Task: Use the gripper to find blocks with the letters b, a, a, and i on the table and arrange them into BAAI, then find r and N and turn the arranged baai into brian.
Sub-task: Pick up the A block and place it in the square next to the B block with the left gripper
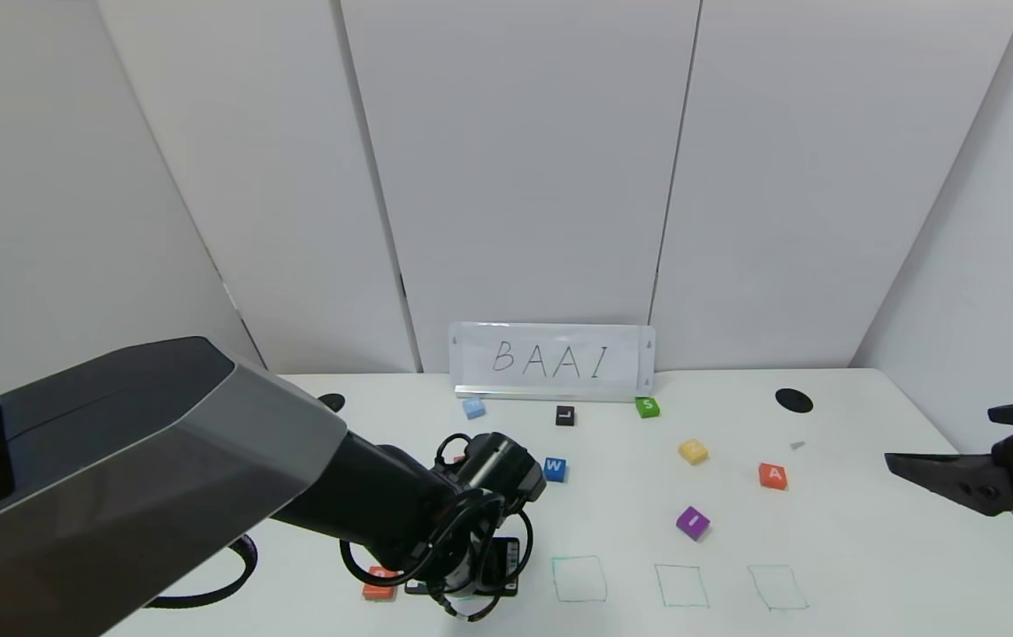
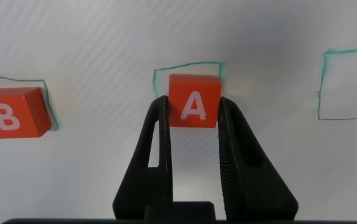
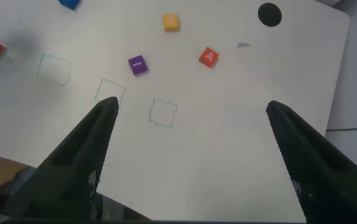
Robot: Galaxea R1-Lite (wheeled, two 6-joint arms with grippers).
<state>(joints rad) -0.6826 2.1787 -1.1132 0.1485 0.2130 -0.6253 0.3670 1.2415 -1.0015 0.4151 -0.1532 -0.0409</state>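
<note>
My left gripper (image 2: 194, 107) is shut on an orange-red A block (image 2: 194, 99), which is held over a green-outlined square on the white table (image 1: 869, 548). An orange-red B block (image 2: 13, 112) lies in the neighbouring green square, beside the left wrist (image 1: 379, 584). A second A block (image 1: 772, 476) and the purple I block (image 1: 693, 523) lie loose at mid-right. My right gripper (image 3: 190, 109) hangs open and empty above the table's right side (image 1: 913, 469). Neither r nor N can be made out in these views.
A BAAI sign (image 1: 552, 361) stands at the back. Blue W (image 1: 556, 469), black L (image 1: 565, 415), green S (image 1: 647, 407), yellow (image 1: 693, 451) and light blue (image 1: 473, 408) blocks lie scattered. Five green squares (image 1: 681, 586) lie along the front edge. A black grommet (image 1: 794, 401) sits back right.
</note>
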